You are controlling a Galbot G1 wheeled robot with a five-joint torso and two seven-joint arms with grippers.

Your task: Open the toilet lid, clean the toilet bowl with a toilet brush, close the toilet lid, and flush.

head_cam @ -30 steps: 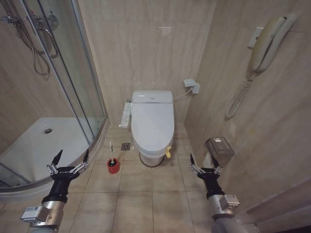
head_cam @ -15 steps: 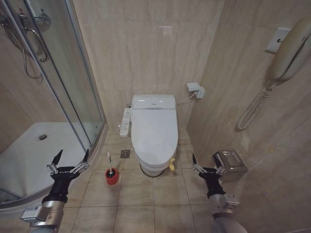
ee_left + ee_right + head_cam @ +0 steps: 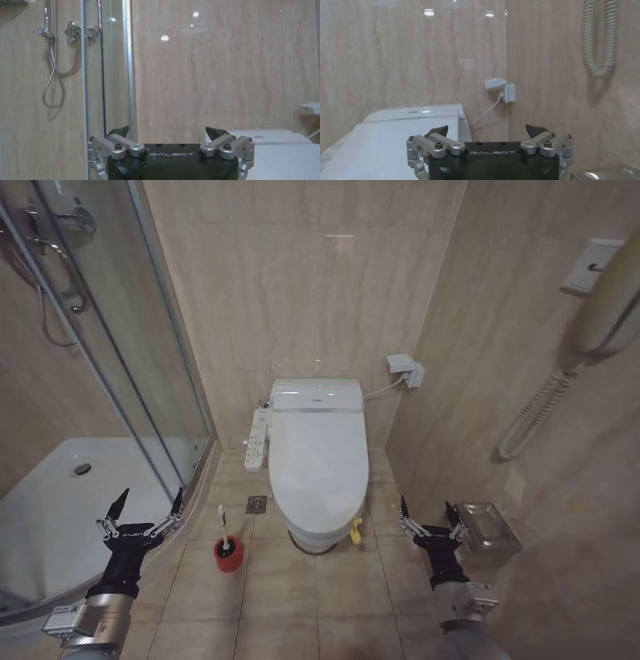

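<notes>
Your large white glossy oval toilet lid [image 3: 317, 465] lies closed against the back wall; the thin white toilet brush [image 3: 224, 530] stands in its small red round cup on the tiled floor just left of it; your left gripper [image 3: 140, 511] and right gripper [image 3: 430, 518] hover released, flanking the toilet.

Toilet lid [image 3: 317, 460]: one
Toilet brush [image 3: 224, 532]: one
Red holder [image 3: 228, 554]: one
Wall phone [image 3: 603, 310]: one
Tools: two — left tool [image 3: 141, 512], right tool [image 3: 430, 515]
</notes>
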